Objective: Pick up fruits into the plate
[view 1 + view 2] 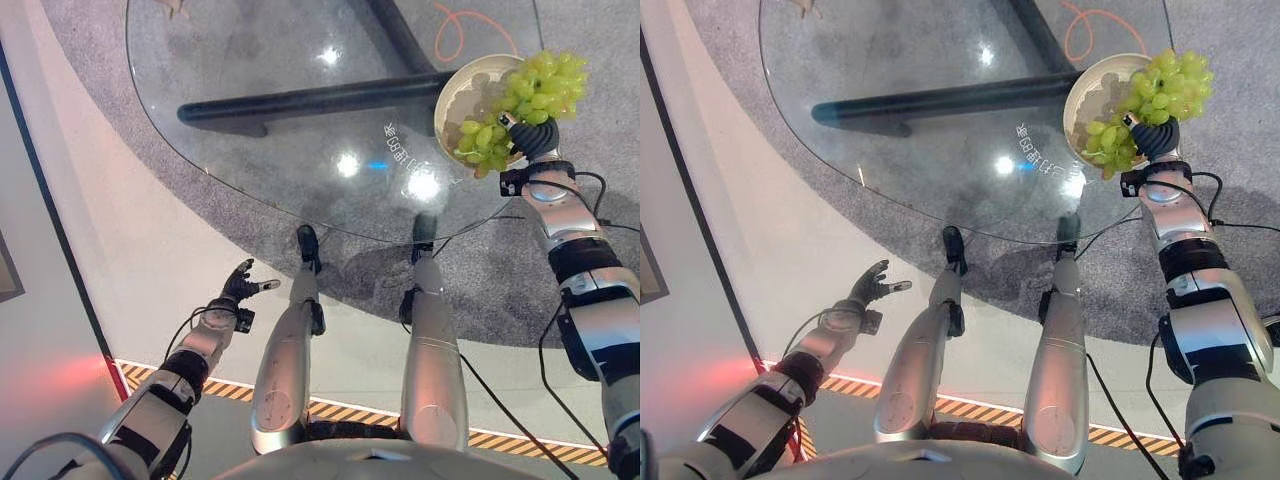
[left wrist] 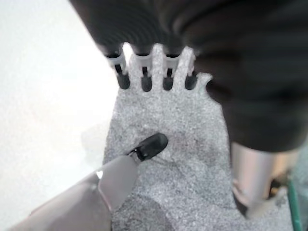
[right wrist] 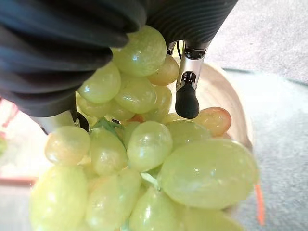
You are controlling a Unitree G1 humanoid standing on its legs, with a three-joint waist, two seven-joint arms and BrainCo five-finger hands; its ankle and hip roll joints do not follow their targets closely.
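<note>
The right robot hand (image 1: 532, 138) pinches the green grapes (image 1: 530, 95) over the plate (image 1: 465, 90) on the glass tabletop (image 1: 260, 150), apparently for release. The left robot hand (image 1: 238, 286) hangs spread, idle.

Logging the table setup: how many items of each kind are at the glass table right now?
Bunch of green grapes, held in the right hand: 1
Round beige plate: 1
Round glass table: 1
Total: 3
</note>
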